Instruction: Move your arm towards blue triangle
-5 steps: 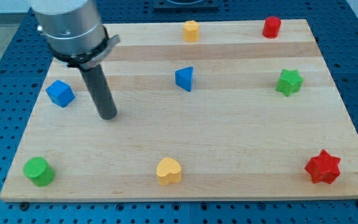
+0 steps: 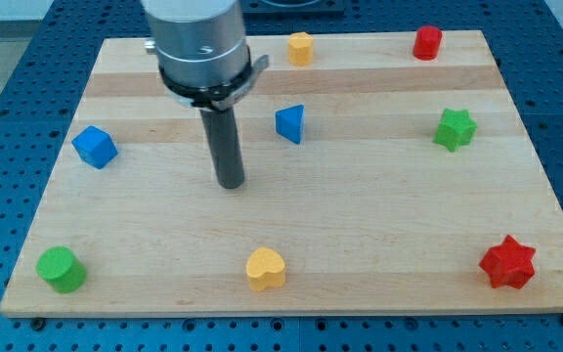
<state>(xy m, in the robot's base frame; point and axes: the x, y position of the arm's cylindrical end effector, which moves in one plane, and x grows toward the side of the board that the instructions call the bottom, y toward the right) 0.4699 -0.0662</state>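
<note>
In the camera view, my tip [image 2: 230, 183] rests on the wooden board [image 2: 360, 225]; it is a bare rod, nothing pinched. We see the blue triangle [image 2: 289, 123] near it at about two o'clock, not touching. The blue cube [image 2: 94, 147] lies well apart at ten o'clock

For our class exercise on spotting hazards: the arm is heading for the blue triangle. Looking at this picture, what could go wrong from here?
1. My tip sits below and to the view's left of the blue triangle block, apart from it; overshooting could knock it toward the view's top right.
2. Pushed that way, it might slide toward the yellow block near the edge of the wooden board.
3. The thick arm housing may hide the triangle on approach.
</note>
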